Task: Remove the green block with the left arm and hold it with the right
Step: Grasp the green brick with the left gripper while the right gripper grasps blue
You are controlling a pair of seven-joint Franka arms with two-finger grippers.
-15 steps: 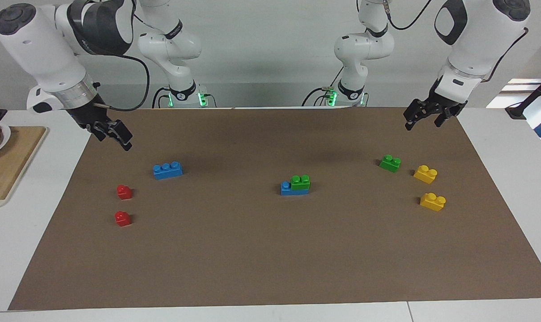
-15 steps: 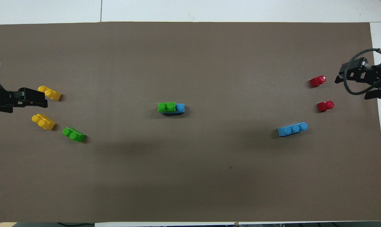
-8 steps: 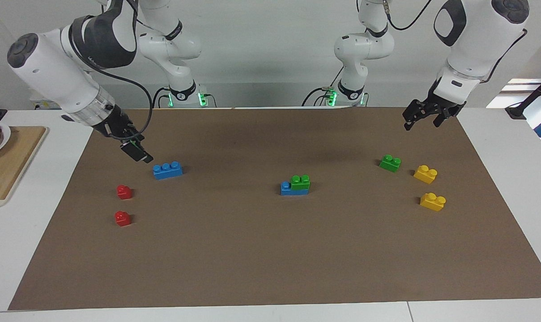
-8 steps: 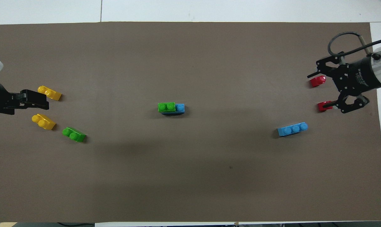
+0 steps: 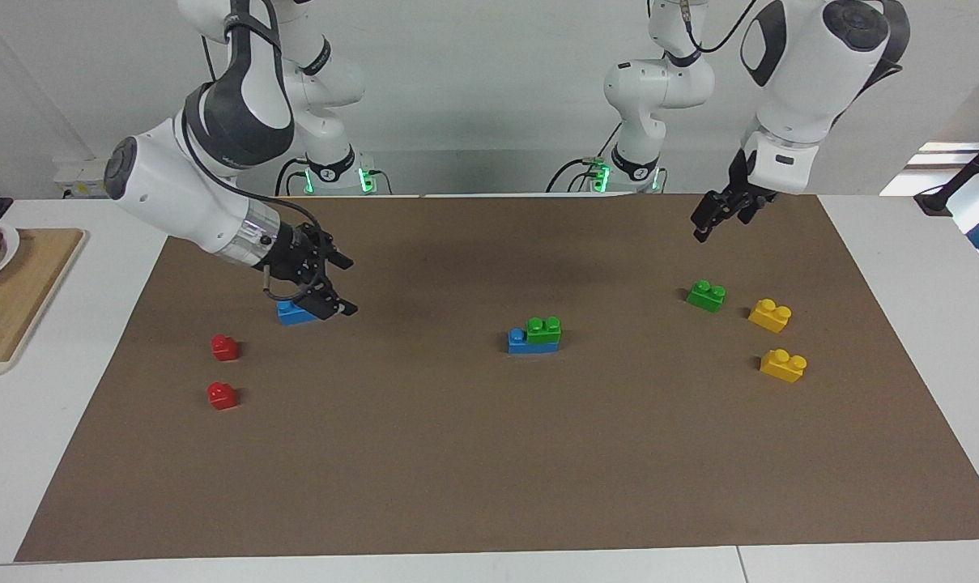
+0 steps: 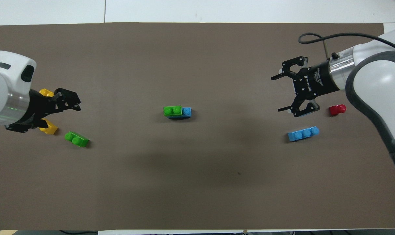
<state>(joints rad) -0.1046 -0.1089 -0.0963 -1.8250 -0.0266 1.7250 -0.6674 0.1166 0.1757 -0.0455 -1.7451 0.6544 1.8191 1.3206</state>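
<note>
Loose blue brick [image 6: 303, 133] under right end effector [image 6: 277, 93]

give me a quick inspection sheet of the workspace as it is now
surface: brown mat on a white table
job's things: green block stacked on a blue brick at mid mat
clutter: a loose green brick, two yellow bricks, two red bricks, a loose blue brick
grippers: right gripper open, over the mat by the loose blue brick; left gripper raised, above the loose green brick
cables: black cable at the right wrist
surroundings: wooden board off the mat
</note>
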